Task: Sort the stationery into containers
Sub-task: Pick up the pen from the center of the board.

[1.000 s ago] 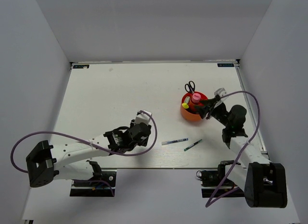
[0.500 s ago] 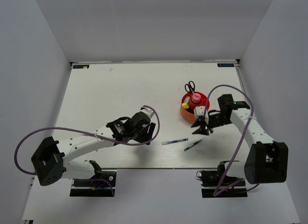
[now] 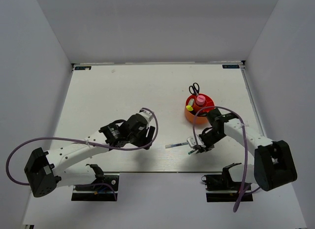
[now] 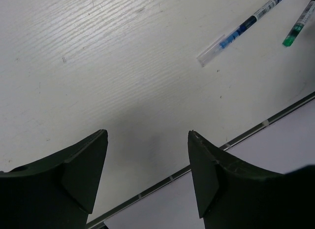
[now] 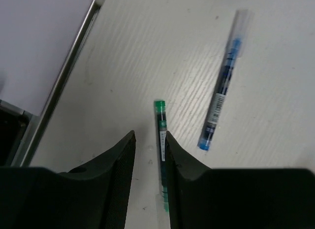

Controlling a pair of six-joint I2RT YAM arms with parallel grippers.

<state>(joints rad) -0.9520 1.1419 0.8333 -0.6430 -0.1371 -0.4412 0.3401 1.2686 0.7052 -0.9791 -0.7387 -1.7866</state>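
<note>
The round orange-red cup [image 3: 193, 118] holds the black-handled scissors [image 3: 194, 87], the pink-capped glue tube [image 3: 200, 99] and a yellow highlighter [image 3: 189, 108]. A blue-white pen [image 3: 178, 144] lies on the table near its front edge. It also shows in the right wrist view [image 5: 221, 96] and the left wrist view [image 4: 246, 27]. My right gripper [image 3: 197, 147] is low over the green pen [image 5: 161, 135]. Its jaws [image 5: 149, 135] are still above the pen, which lies on the table below the fingertips. My left gripper [image 3: 149, 136] is open and empty [image 4: 147, 135], left of both pens; the green pen's tip [image 4: 300, 27] shows there.
The table's front edge with its metal rail [image 4: 221, 150] runs just beyond the left fingertips and shows in the right wrist view [image 5: 69, 76]. White walls enclose the table on three sides. The purple cables loop over both arms.
My right gripper has swung from beside the cup down to the green pen and is now just above it. My left arm has shifted slightly.
</note>
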